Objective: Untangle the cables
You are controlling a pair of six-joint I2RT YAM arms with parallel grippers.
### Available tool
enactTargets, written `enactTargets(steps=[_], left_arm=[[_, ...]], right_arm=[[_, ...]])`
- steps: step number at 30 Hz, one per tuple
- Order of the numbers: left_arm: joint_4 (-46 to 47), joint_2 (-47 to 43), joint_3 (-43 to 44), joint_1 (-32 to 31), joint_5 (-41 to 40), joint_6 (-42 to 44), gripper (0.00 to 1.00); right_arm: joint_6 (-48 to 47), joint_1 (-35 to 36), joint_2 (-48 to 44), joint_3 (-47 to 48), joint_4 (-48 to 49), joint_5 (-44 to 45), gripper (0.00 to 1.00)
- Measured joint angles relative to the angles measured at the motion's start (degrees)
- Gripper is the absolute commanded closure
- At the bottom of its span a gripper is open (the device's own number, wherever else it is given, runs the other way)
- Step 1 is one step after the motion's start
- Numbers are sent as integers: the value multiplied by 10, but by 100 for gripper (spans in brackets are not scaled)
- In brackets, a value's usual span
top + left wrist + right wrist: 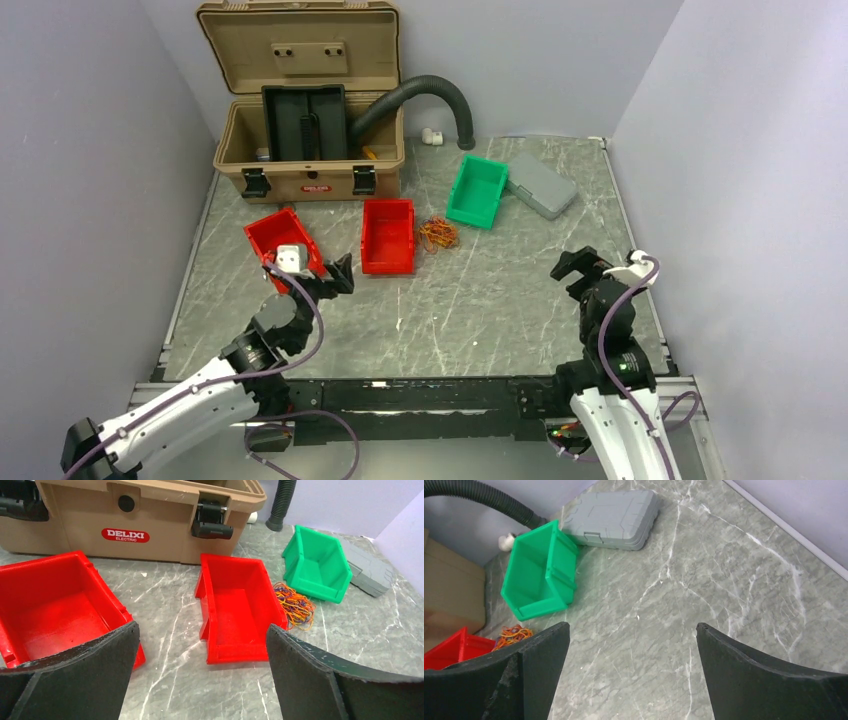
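Marble table (500, 300) bears cables (438, 235), well beyond left gripper (332, 277).

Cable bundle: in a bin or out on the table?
Out. The cables lie in one tangled clump on the table, between the right red bin and the green bin; both bins look empty.
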Motion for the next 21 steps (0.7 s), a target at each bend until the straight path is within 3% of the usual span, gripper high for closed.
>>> enactTargets(steps=[4,8,16,21], left_arm=[[-27,-44,-12,0,24,5,1],[3,-90,-63,-1,120,40,1],[20,13,-77,-2,270,90,4],[24,39,-72,-2,310,101,2]], right_arm=[[0,0,32,2,0,2,2],[-14,0,83,3,9,-21,8],[-58,15,306,19,140,-227,11],[-83,89,456,53,216,-278,14]])
